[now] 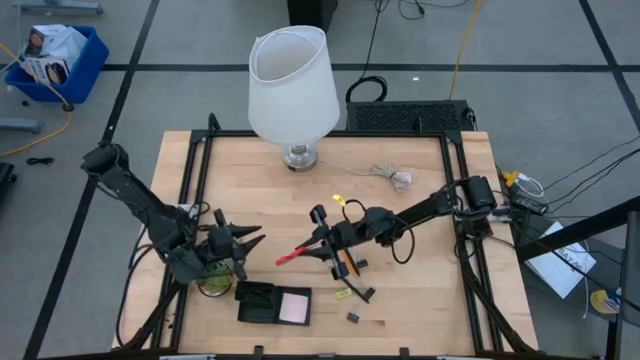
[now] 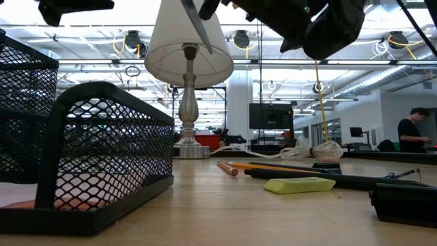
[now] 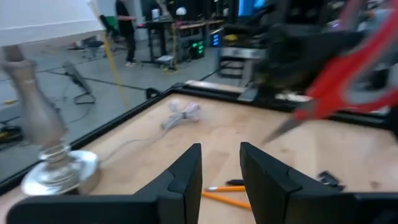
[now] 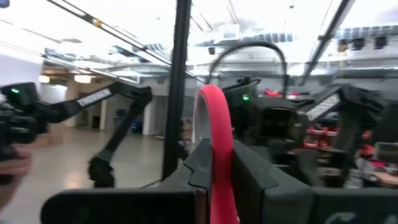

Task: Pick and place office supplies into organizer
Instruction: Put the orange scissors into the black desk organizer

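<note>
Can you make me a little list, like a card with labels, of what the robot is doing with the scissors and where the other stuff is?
right pincer: shut on the red-handled scissors, held up off the table
left pincer: empty, fingers a little apart, beside the small plant
organizer: black mesh tray at the table's front edge, pink sticky-note pad inside
pencils: lying on the wood under the right arm
binder clips: loose near the front edge
lamp: standing at the back
cable bundle: back right of the lamp

Robotics lab: open hall, exposed ceiling ducts, monitors, workbenches, taped floor.
</note>
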`<state>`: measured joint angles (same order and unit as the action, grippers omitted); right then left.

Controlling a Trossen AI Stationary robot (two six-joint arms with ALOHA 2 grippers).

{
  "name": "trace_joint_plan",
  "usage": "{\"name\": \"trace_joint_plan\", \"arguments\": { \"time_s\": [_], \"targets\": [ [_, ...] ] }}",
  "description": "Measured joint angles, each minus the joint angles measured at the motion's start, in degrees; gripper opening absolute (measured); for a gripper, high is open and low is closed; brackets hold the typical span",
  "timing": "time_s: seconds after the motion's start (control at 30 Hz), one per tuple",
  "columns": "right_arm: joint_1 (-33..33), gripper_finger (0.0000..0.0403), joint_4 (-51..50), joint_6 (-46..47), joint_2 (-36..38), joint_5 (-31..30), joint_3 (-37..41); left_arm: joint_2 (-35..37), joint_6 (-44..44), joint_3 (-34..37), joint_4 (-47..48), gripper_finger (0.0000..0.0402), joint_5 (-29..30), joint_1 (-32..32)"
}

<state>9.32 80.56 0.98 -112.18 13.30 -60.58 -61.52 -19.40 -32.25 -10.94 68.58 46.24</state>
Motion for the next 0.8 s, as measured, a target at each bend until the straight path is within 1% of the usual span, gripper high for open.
{"name": "trace_joint_plan", "arguments": {
  "time_s": [0.07, 0.17, 0.33, 0.47, 0.6, 0.7, 0.8],
  "targets": [
    [-0.53, 0.0027, -0.17, 0.03, 0.00, -0.42, 0.00, 0.02, 0.90, 0.48, -2.29, 0.0113, -0.80, -0.29],
    [-0.84, 0.0027, -0.42, 0.23, 0.00, -2.72, 0.00, 0.02, 0.86, 0.56, -2.74, 0.0113, -2.41, -0.57],
    [-1.57, 0.0027, -1.09, 0.61, 0.00, -5.12, 0.00, 0.04, -3.32, 0.57, -3.33, 0.0113, -3.47, -2.09],
    [-2.26, 0.0027, -1.03, 1.91, 0.02, -8.55, 0.83, 0.02, -0.25, 0.56, -3.99, 0.0113, -7.30, -2.21],
    [-3.23, 0.0027, -1.04, 1.99, 0.02, -9.29, 2.64, 0.02, 1.42, 0.57, -4.31, 0.0114, -7.04, -2.23],
    [-3.85, 0.0027, -1.05, 3.58, 0.00, -9.38, 3.34, 0.02, 0.26, 0.57, -4.30, 0.0114, -7.15, -2.57],
    [-4.07, 0.0027, -1.03, 4.06, 0.02, -11.66, 3.95, -0.90, -0.22, 0.55, -4.62, 0.0114, -7.76, -3.76]
  ]
}}
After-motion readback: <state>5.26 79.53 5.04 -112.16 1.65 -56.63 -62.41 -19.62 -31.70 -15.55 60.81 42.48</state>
